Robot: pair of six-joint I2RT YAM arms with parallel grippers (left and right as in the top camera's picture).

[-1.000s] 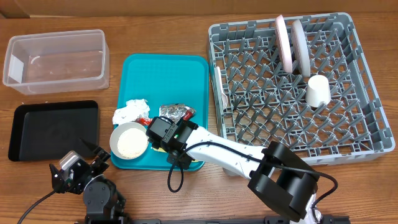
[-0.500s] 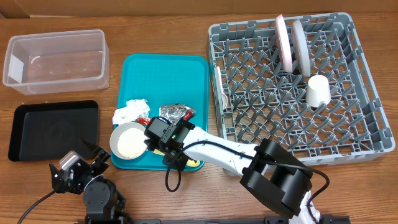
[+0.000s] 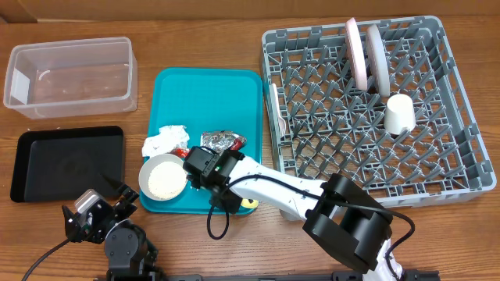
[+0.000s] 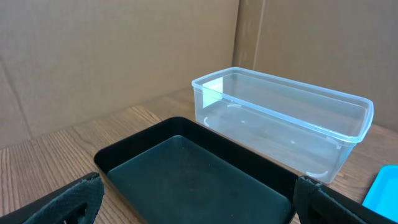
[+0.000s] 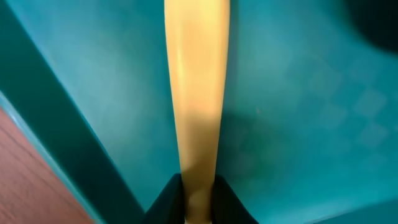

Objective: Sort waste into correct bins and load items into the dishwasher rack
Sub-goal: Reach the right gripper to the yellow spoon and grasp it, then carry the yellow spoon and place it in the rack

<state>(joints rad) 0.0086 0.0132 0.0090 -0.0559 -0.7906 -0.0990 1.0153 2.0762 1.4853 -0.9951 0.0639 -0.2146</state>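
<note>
My right gripper (image 3: 205,173) is low over the front of the teal tray (image 3: 209,94) and is shut on the handle of the pale yellow spoon (image 5: 196,93). Its black fingers pinch the handle from both sides (image 5: 198,199). A yellow end of the spoon shows by the tray's front edge (image 3: 249,204). A small bowl (image 3: 163,177) holding white rice sits just left of the gripper. The white napkin (image 3: 163,140) and the foil with red wrapper (image 3: 222,141) lie behind it. My left gripper (image 3: 98,212) is open and empty, near the black tray (image 4: 186,174).
The clear tub (image 3: 70,74) stands at the back left, also in the left wrist view (image 4: 286,124). The grey rack (image 3: 461,156) on the right holds two upright plates (image 3: 359,51) and a pale cup (image 3: 398,114). A white fork (image 3: 280,119) lies by its left wall.
My right gripper has barely moved on the teal tray, still holding the spoon. The left arm has not moved.
</note>
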